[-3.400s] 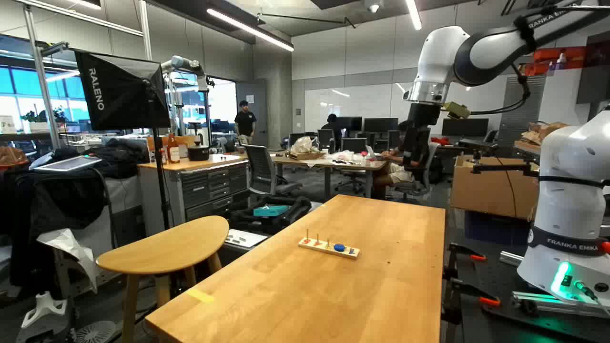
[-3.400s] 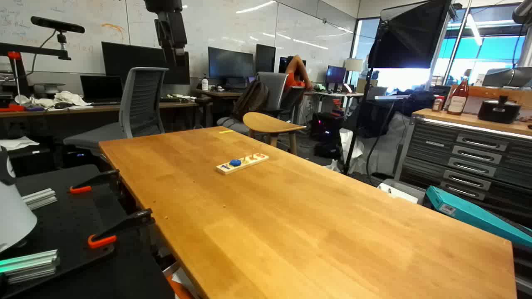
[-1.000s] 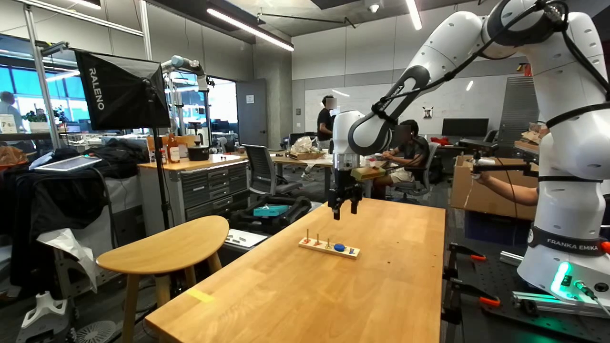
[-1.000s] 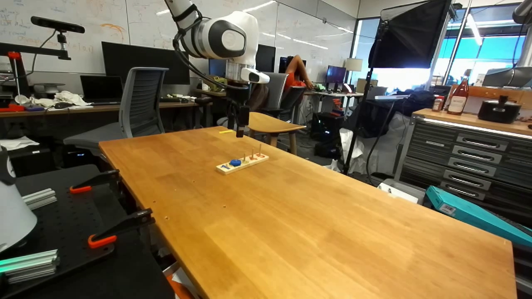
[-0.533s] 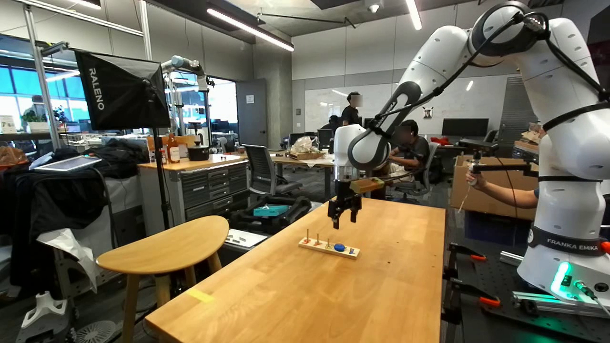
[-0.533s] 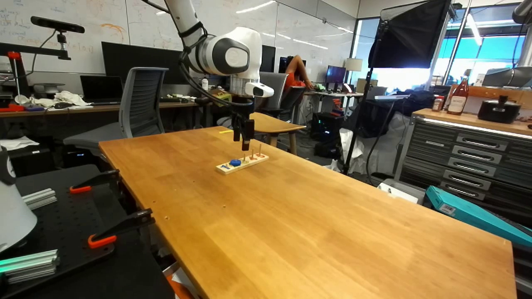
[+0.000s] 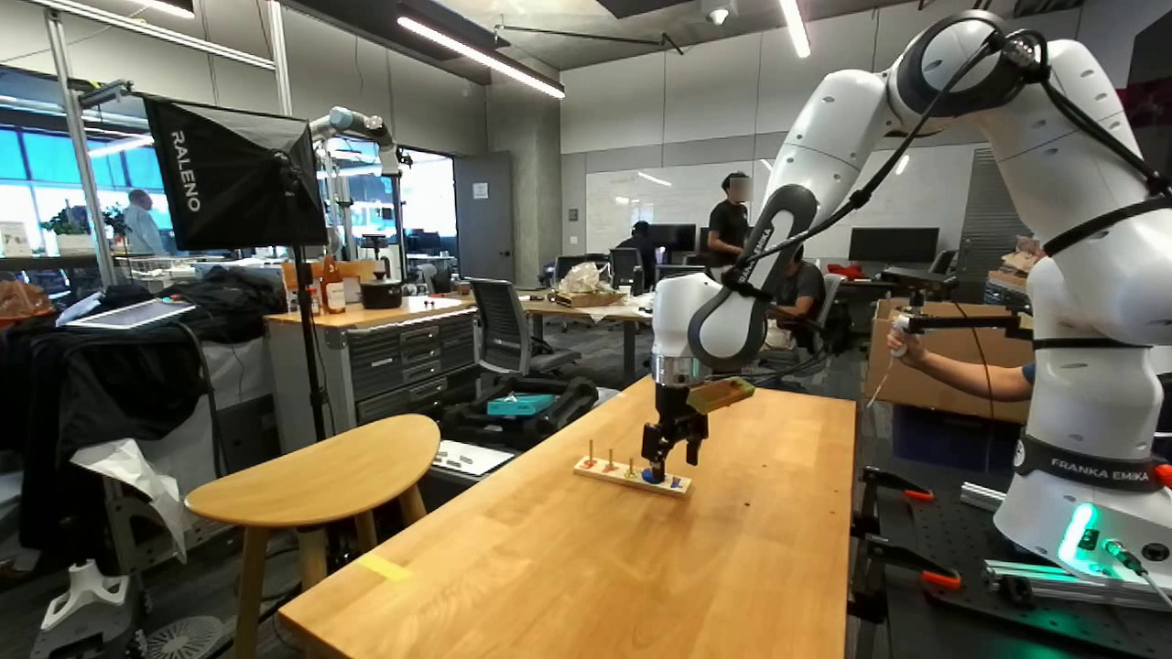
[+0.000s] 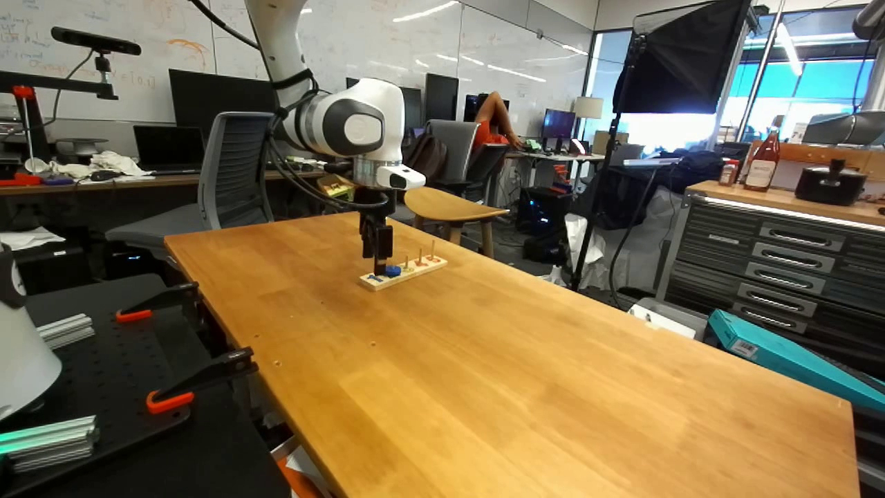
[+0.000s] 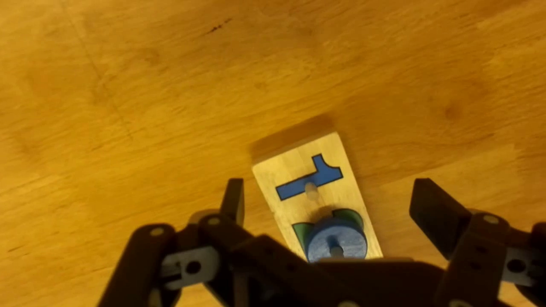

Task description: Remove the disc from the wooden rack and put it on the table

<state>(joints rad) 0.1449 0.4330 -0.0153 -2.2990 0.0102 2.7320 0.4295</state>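
The small round blue disc (image 9: 343, 236) sits on a peg of the pale wooden rack (image 9: 349, 192), beside the rack's end marked with a blue 1. The disc also shows in both exterior views (image 7: 648, 476) (image 8: 393, 270), partly covered by a finger in one of them. The rack (image 7: 604, 475) (image 8: 377, 284) lies on the long light-wood table (image 7: 568, 567) (image 8: 518, 346). My gripper (image 7: 674, 469) (image 8: 374, 265) is low over the blue end of the rack. In the wrist view my gripper (image 9: 328, 183) is open, its fingers on either side of the rack, with nothing held.
Thin upright pegs (image 7: 611, 459) (image 8: 420, 256) stand along the rack. A curved wooden stool (image 7: 320, 476) (image 8: 449, 205) is beside the table. Black clamps with orange tips (image 7: 938, 577) (image 8: 169, 401) sit at the robot-side edge. A person's arm (image 7: 971, 375) is near the robot base.
The arm swung in over the table from a raised pose. In the last second the gripper came down to the rack and shifted toward its blue end. The disc and rack have not moved.
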